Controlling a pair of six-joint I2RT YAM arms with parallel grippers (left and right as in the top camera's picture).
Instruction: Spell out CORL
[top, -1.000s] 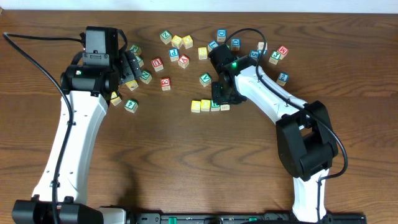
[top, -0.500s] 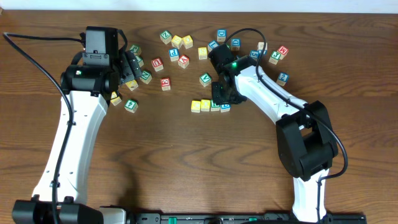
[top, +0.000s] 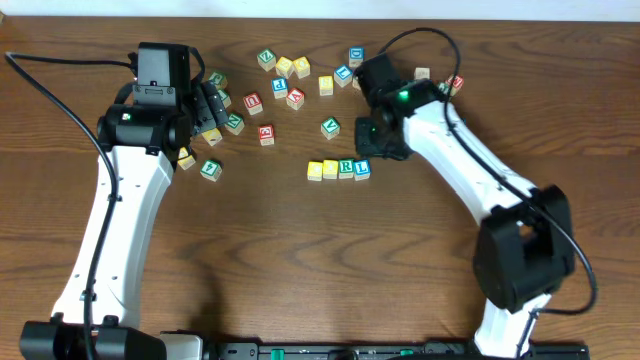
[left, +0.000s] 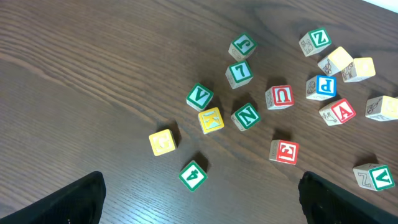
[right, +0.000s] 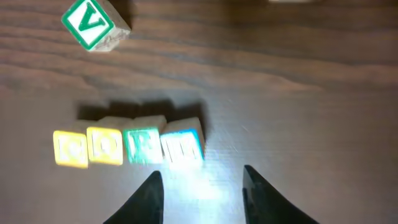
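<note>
Closest to the robot's side of the tabletop (top: 300, 260) is the row of four blocks (top: 338, 169), sitting side by side and touching. Left to right from overhead: two yellow ones, then the green R (top: 346, 168), then the blue L (top: 362, 168) at the end. The letters on the yellow pair look like C and O, but they're blurry in both views, so I can't say for sure.

The right pincer (right: 202, 186) has its fingers spread about as wide as one block, with nothing between them. In its wrist cam it sits off the L end of the row, close but not touching. Overhead puts it just past that end (top: 385, 140).

A bit further out there's a green V block (top: 330, 128) by itself, apart from the row, and a red block (top: 266, 134) to its left.

Over on the left, the left pincer (left: 200, 202) is wide open and empty, hanging over a loose scatter. Its cam shows a green 4 (left: 193, 175), a plain-looking yellow block (left: 163, 142), a yellow K (left: 211, 119), a green N (left: 245, 116), another green V (left: 199, 96) and a red U (left: 279, 96).

The rest of the blocks are strewn along the far edge (top: 300, 68).
</note>
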